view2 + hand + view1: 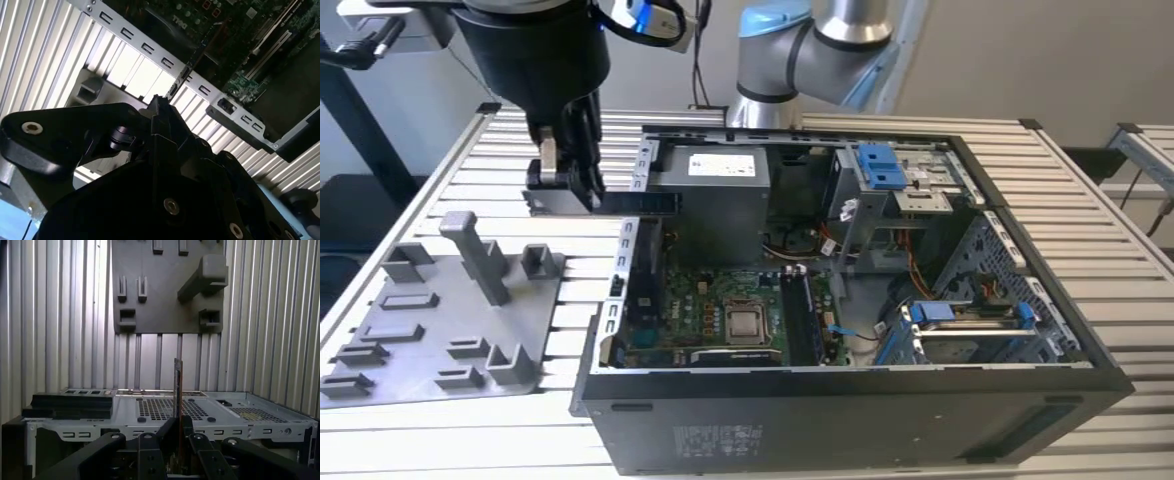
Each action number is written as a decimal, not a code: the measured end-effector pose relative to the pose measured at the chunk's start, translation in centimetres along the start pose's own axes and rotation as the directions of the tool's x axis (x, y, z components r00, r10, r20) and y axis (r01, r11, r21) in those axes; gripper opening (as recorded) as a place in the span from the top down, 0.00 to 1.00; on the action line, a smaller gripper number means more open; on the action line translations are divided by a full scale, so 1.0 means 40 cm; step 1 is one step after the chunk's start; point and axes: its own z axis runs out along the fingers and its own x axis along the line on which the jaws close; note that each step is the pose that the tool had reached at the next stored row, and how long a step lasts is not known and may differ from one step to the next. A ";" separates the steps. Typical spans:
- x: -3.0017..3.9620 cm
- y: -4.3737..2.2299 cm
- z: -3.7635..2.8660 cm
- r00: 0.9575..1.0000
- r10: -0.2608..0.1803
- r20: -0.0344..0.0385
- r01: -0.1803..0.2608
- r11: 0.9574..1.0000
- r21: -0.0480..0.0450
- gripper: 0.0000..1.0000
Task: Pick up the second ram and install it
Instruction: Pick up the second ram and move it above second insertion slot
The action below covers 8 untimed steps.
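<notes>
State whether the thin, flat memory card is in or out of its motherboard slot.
Out: the black gripper grips the thin, flat memory card at the black metal computer case's edge, away from the green motherboard.

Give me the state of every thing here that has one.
second ram: clamped in the gripper, in the air, not in a slot.
gripper: shut on the second ram.
computer case: lying on its side, open on top.
fixture tray: lying flat beside the computer case.
</notes>
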 end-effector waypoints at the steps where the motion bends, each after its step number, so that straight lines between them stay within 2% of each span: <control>1: 0.000 -0.007 0.000 1.000 0.000 0.000 0.000 1.000 0.000 0.83; 8: -0.003 -0.064 0.001 1.000 0.000 0.000 0.000 1.000 -0.001 0.83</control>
